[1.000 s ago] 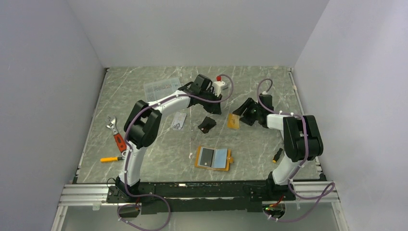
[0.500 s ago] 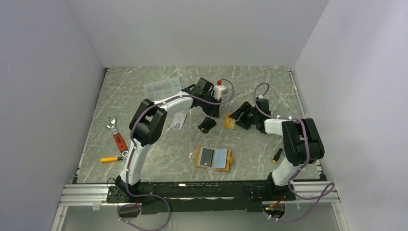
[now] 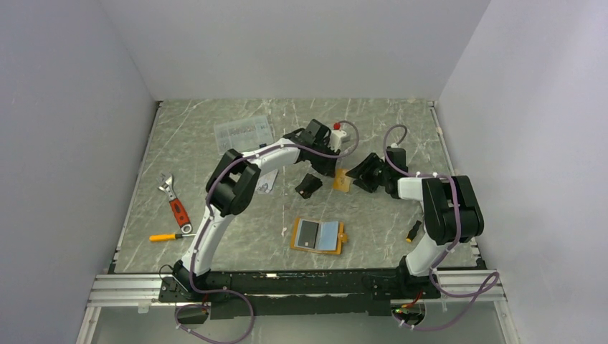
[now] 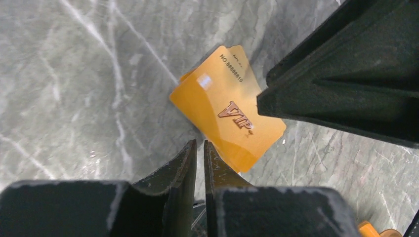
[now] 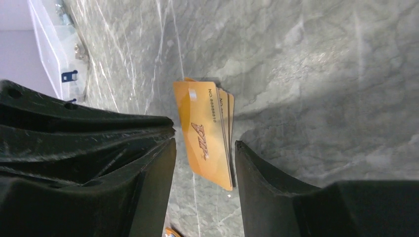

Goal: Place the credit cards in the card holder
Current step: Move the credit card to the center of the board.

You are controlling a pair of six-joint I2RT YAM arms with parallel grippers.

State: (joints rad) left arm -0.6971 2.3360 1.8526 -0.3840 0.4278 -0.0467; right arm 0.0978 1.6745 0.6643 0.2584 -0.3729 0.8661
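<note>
A small stack of orange credit cards (image 3: 343, 180) marked VIP lies on the marble table (image 3: 215, 215). My right gripper (image 5: 205, 148) is open and has both fingers at the stack's right edge. My left gripper (image 4: 200, 145) is low beside the stack's (image 4: 225, 106) edge, its jaws shut to a thin slit with nothing between them. A black card (image 3: 308, 185) and a whitish card (image 3: 267, 179) lie further left. The orange card holder (image 3: 318, 235) lies open near the front, with a dark card (image 3: 308, 233) in its left pocket.
A clear plastic box (image 3: 242, 131) sits at the back left, and a white bottle with a red cap (image 3: 335, 132) stands behind my left gripper. A red-handled wrench (image 3: 174, 203) and a yellow screwdriver (image 3: 165, 236) lie at the left. A small black-and-yellow item (image 3: 414, 231) lies at the right.
My left arm has lowered its gripper beside the orange cards. My right gripper has shifted slightly toward the front and its jaws have narrowed.
</note>
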